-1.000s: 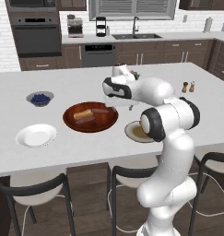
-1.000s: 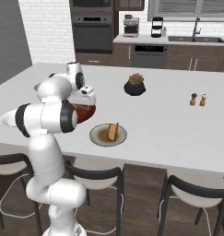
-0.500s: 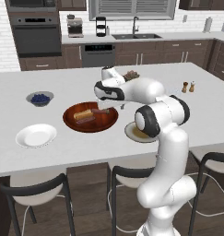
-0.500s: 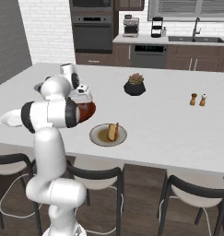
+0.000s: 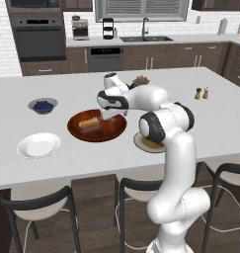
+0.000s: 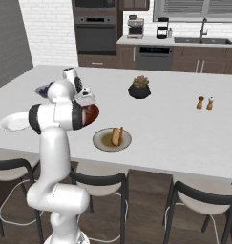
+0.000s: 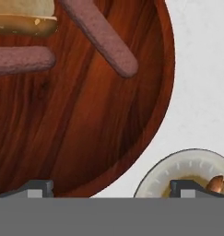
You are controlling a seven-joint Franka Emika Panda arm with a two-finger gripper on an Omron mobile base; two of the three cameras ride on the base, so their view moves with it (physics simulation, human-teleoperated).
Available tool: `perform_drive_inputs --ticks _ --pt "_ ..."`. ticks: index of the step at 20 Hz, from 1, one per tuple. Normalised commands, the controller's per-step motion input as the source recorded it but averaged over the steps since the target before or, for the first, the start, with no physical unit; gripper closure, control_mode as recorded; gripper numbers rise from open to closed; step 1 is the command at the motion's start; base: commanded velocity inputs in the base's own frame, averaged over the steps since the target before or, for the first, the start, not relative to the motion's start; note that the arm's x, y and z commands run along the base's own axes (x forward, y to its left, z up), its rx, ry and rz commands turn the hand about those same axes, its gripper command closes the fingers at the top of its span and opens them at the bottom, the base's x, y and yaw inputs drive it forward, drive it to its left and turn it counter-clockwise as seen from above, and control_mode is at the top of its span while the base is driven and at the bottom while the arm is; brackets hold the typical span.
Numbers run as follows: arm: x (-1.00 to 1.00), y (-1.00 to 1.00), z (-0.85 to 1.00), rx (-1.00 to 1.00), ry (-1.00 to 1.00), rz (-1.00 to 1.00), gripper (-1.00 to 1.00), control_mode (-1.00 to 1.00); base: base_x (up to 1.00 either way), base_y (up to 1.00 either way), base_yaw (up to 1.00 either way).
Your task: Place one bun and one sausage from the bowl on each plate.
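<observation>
The red-brown wooden bowl (image 5: 110,130) (image 7: 85,133) holds a tan bun (image 5: 89,122) (image 7: 22,19) and two dark sausages, one lying diagonally (image 7: 102,37) and one beside the bun (image 7: 17,60). My gripper (image 5: 109,117) (image 7: 111,189) hovers open and empty over the bowl's right part, its fingertips (image 7: 39,188) spread wide. The cream-rimmed plate (image 6: 102,141) (image 7: 178,162) sits just right of the bowl with a bun and a reddish piece (image 6: 117,136) on it; my arm hides part of this plate in the left base view. The plain white plate (image 5: 38,145) (image 6: 13,122) lies bare to the bowl's left.
A small grey bowl of blue berries (image 5: 42,105) stands behind the white plate. A potted plant (image 6: 140,88) sits mid-counter, and two shakers (image 6: 205,102) stand further right. Stools line the counter's near edge.
My hand has swung left from near the bowl's back-right edge and come down over the bowl, staying open. Nothing on the counter has moved.
</observation>
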Motion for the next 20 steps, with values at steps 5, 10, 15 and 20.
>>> perform_drive_inputs --ticks 5,10,15,20 --pt "0.27 0.00 -0.10 0.00 0.02 0.31 -1.00 -1.00 0.00 0.00 0.00" --pt "0.28 0.00 -0.02 0.00 0.03 0.28 -1.00 -1.00 0.00 0.00 0.00" --pt "0.34 0.02 -0.16 0.00 0.00 0.11 -1.00 -1.00 0.00 0.00 0.00" --pt "0.08 0.00 -0.19 0.00 0.00 0.01 -1.00 -1.00 0.00 0.00 0.00"
